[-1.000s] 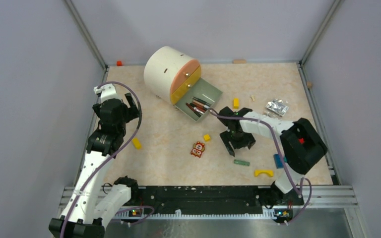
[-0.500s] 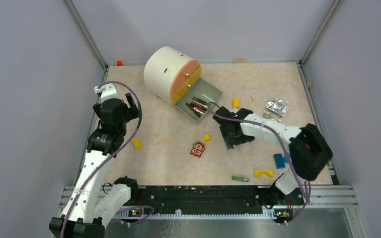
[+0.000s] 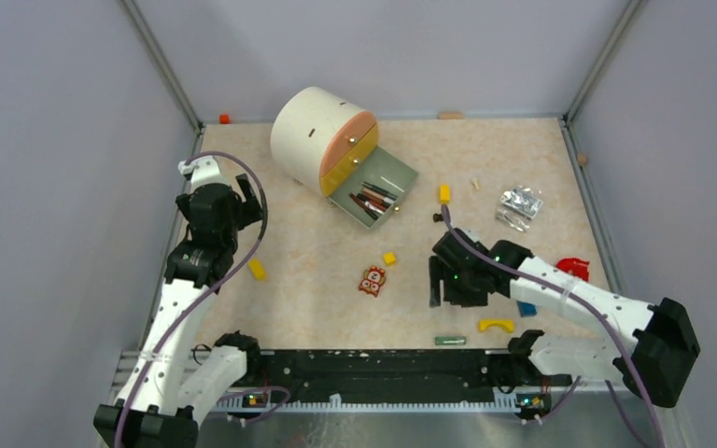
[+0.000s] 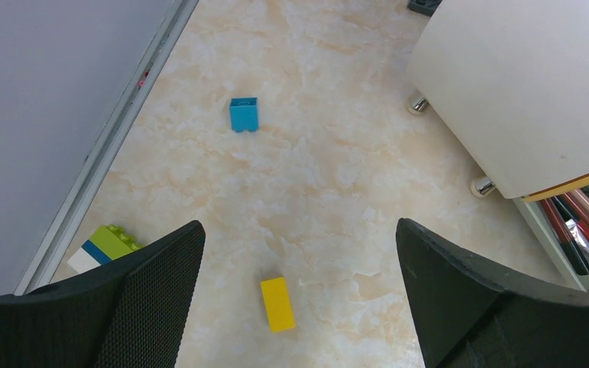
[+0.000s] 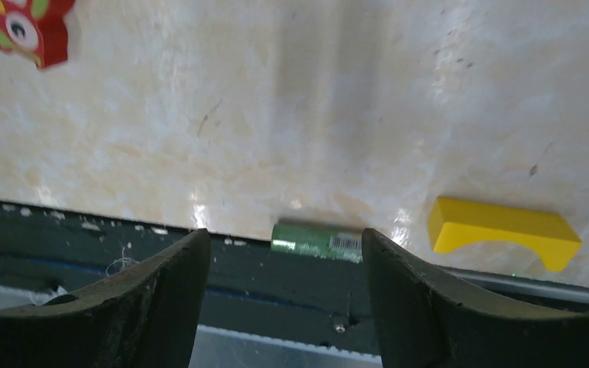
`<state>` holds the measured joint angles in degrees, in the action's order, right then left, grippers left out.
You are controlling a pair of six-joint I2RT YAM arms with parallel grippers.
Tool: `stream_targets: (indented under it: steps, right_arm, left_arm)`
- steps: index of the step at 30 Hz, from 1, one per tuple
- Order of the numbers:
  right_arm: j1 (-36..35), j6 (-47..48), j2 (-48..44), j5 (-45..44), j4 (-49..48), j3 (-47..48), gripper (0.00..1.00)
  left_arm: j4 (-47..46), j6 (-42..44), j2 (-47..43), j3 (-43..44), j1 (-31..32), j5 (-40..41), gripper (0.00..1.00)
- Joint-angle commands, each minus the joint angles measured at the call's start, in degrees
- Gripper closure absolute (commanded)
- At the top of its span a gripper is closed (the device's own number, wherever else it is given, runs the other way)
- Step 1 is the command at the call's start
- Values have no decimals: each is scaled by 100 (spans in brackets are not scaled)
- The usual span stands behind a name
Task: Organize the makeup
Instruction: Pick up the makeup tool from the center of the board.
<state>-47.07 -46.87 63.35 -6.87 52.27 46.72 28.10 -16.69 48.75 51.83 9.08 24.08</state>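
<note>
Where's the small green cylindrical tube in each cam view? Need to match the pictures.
Top external: small green cylindrical tube lies in the lower part, slightly right of centre.
Left wrist: not in it.
Right wrist: just below the picture's centre.
Shared landmark: the yellow arch-shaped block, close on the tube's right in both views.

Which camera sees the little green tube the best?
The right wrist view: the green tube lies close up at the near edge of the table, with its label showing. The top view shows it only as a tiny green bar. The left wrist view does not show it.
</note>
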Motion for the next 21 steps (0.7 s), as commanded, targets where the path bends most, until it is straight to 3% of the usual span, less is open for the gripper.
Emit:
stream_targets:
  steps: [1,11,21]
  right_arm:
    - [-761,-294,-33,355,288,-36,29]
    - [-2167,-1012,779,-658,434,-287,27]
    - [-2246,-1140,929,-400,25,-696,31]
  left_arm:
    - [-225,52,50,11,-29,-108,1]
    - [-226,52,57,11,-37,-181,1]
    - [-217,47,12,8,-38,-181,1]
